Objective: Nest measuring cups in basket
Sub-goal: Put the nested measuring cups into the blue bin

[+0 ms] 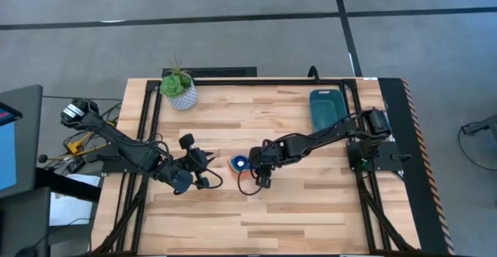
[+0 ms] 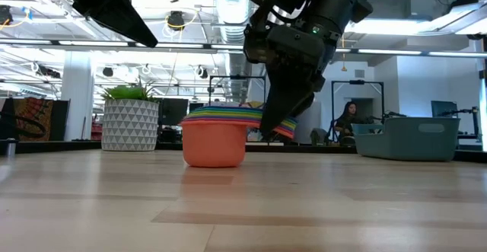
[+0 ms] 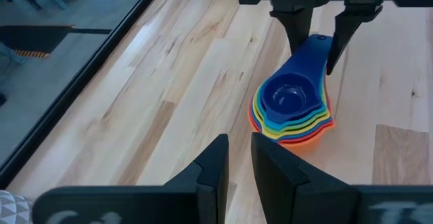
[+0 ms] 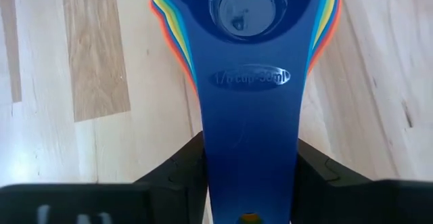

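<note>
The navy handle of the top cup fills the right wrist view, running between that arm's two dark fingers [image 4: 183, 166], which press its edges on either side. The right gripper [image 1: 258, 162] is thus closed on the stacked handles of the measuring cups [image 1: 239, 163], which sit nested as one pile on the bare wood near the middle of the table [image 1: 311, 210], the orange cup at the bottom and the navy one on top, with rainbow rims showing between them. In the low view the pile rests on the tabletop, and the gripper comes down over its handle end.

The left gripper [image 1: 203, 168] hovers just beside the stack on its other side, apart from it, holding nothing, its fingers [image 3: 210, 160] drawn close with only a narrow gap between them.

The basket [image 1: 326, 108] stands well apart from the cups, near the table's far right corner by the right arm's base. A white pot with a green plant [image 1: 180, 88] stands at the far left edge. Nothing lies between the stack and the basket except the right arm itself.
</note>
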You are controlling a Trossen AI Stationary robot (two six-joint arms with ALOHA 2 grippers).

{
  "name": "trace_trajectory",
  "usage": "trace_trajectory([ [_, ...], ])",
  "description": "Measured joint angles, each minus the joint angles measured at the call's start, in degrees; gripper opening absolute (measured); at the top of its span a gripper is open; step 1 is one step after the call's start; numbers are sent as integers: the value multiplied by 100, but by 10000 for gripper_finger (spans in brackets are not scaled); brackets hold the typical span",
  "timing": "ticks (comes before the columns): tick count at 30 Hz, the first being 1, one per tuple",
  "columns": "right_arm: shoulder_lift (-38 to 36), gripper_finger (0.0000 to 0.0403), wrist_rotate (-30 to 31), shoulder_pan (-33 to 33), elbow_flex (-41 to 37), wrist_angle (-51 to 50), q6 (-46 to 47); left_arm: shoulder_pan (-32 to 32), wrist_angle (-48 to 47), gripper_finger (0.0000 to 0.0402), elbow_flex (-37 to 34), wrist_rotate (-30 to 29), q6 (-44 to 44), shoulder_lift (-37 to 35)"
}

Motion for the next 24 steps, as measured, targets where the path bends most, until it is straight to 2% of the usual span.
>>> trace_trajectory([
  [17, -1, 163, 124, 106, 0, 198, 133, -2, -76, 54, 0, 0, -42, 2],
  [24, -192, 161, 566, 179, -13, 159, 131, 1, -118, 54, 0, 0, -42, 2],
])
